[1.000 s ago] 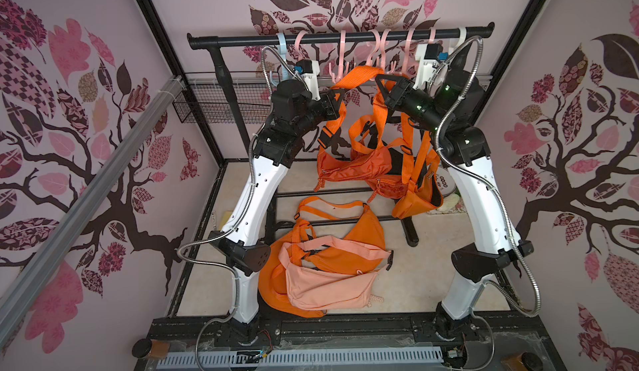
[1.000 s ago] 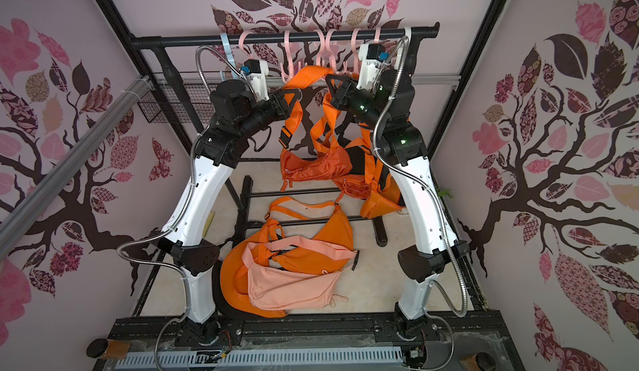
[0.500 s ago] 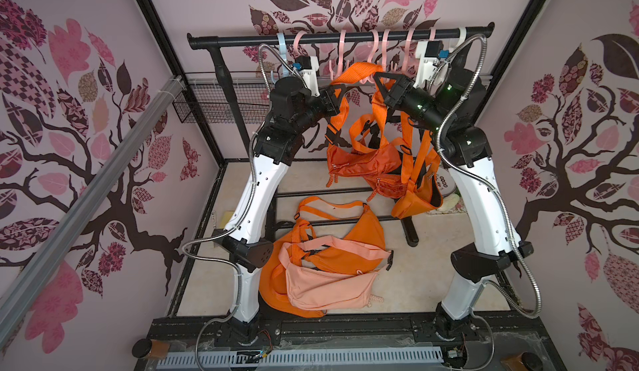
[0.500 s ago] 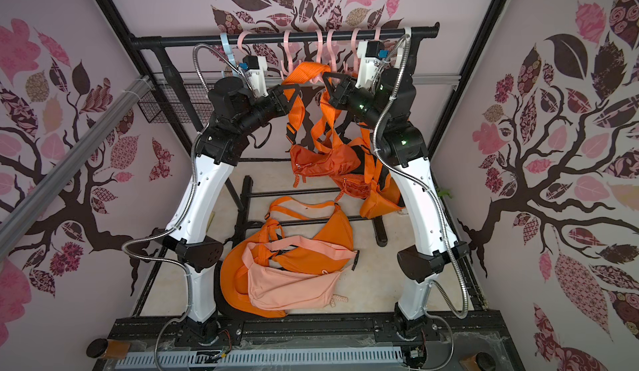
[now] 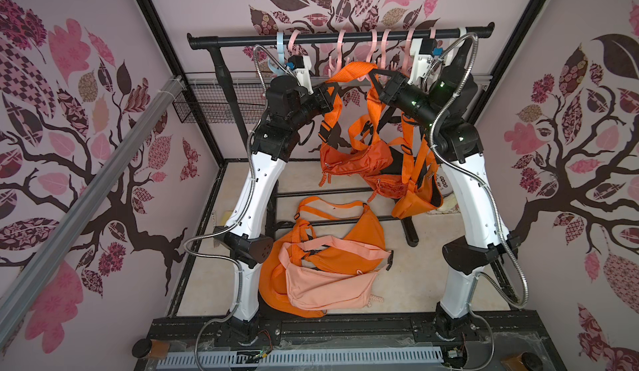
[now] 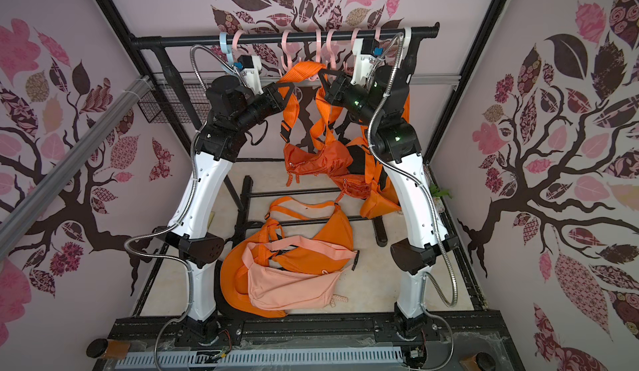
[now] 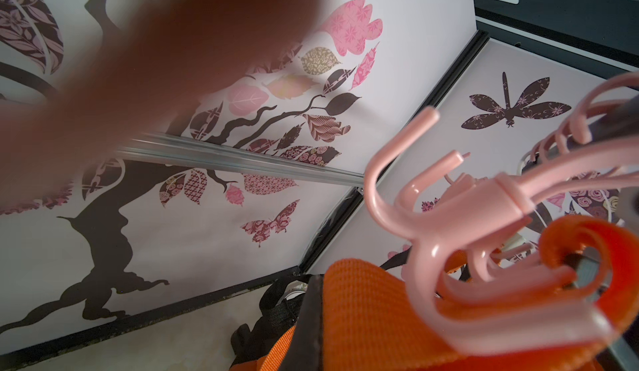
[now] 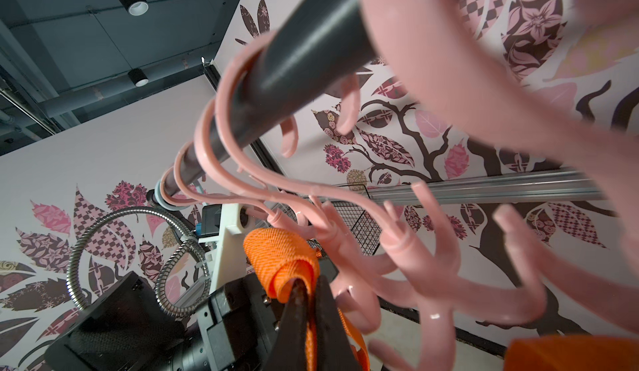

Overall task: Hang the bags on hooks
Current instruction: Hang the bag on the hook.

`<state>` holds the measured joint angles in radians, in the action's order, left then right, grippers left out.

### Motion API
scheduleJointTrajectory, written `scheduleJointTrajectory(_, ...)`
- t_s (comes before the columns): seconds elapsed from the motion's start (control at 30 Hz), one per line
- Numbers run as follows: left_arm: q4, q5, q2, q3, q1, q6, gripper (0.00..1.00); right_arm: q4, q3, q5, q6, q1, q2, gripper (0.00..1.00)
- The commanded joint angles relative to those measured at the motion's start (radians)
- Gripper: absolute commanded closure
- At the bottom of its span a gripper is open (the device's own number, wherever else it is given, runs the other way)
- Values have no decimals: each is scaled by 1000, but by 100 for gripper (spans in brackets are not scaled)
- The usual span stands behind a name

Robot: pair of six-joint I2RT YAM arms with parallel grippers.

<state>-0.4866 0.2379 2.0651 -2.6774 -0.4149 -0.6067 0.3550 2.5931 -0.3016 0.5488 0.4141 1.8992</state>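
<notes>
The bag (image 5: 356, 160) hangs in the air below the middle of the rail (image 5: 311, 40), between the two arms, and well below both grippers. Its strap (image 5: 356, 68) arches up from the left gripper (image 8: 307, 303) across to the right gripper (image 5: 375, 75), with the top of the arch just under the rail among the pink hooks. In the left wrist view the prongs of one hook (image 7: 432, 248) lie across the strap and seem to touch it. None of the views shows clearly whether the strap is caught on a prong.

A brown blur fills one corner of the left wrist view, too close to the lens to identify. The right wrist view shows the right gripper's own fingers, and a blurred hook covers much of it. In both top views the right arm hides part of the other orange bags (image 5: 415, 192) hanging near the right end of the rail.

The left gripper is clenched on a fold of the strap, with the webbing bunched between its black fingers. The right gripper is also closed, pinching the strap at the other side of the arch.

More bags (image 5: 328, 269) lie on the floor (image 5: 432, 282) near the front edge.
</notes>
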Motion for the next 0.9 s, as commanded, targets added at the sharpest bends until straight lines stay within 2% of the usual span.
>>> scheduleJointTrajectory(0.0,69,-28,-29,-42,3,-2,100,-42,38,26,-13,6,-2,100)
scheduleJointTrajectory(0.2,112,-34,-3,-55,4,-9,100,-78,49,26,-17,6,13,100)
scheduleJointTrajectory(0.5,173,-104,-25,-24,3,32,100,-108,72,69,-49,6,17,100)
scheduleJointTrajectory(0.87,177,-125,-53,83,-1,47,100,-116,56,89,-115,6,29,100)
